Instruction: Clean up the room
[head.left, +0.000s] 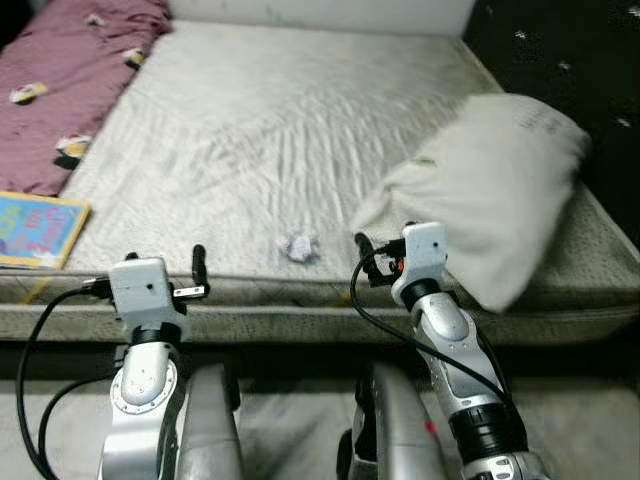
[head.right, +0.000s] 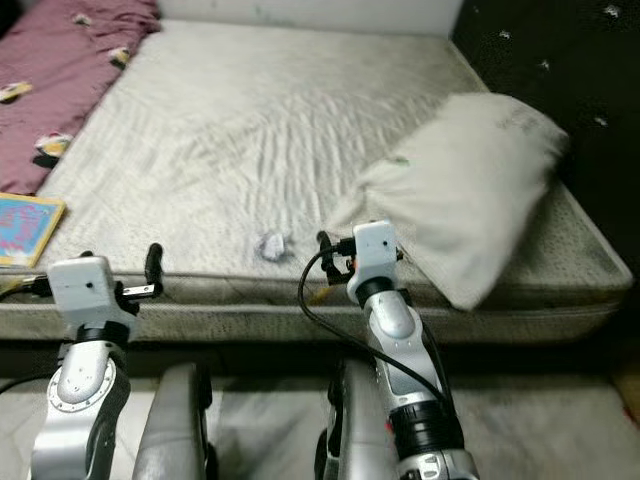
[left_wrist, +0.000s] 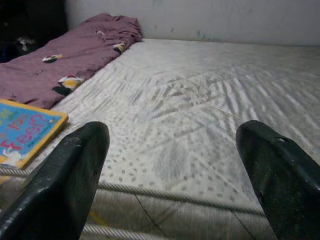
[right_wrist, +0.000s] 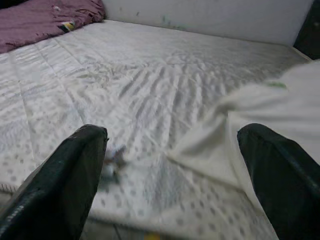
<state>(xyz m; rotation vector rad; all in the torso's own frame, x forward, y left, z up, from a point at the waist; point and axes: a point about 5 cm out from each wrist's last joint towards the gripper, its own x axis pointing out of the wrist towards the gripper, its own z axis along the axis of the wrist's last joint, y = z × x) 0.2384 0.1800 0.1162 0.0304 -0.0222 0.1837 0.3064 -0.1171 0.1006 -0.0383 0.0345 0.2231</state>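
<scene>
A small crumpled white paper wad (head.left: 298, 247) lies on the bare white mattress (head.left: 290, 130) close to its front edge. My right gripper (head.left: 388, 242) hovers open at that edge, just right of the wad. In the right wrist view the wad (right_wrist: 113, 159) sits beside one finger (right_wrist: 65, 185), with nothing between the fingers. My left gripper (head.left: 165, 263) is open too, held at the mattress edge left of the wad and empty (left_wrist: 172, 170). A blue picture book (head.left: 36, 229) lies at the mattress's left front.
A large white pillow (head.left: 497, 185) rests on the right side of the mattress, overhanging the front edge beside my right wrist. A maroon blanket (head.left: 72, 80) is bunched along the far left. A dark wall (head.left: 570, 50) stands at right.
</scene>
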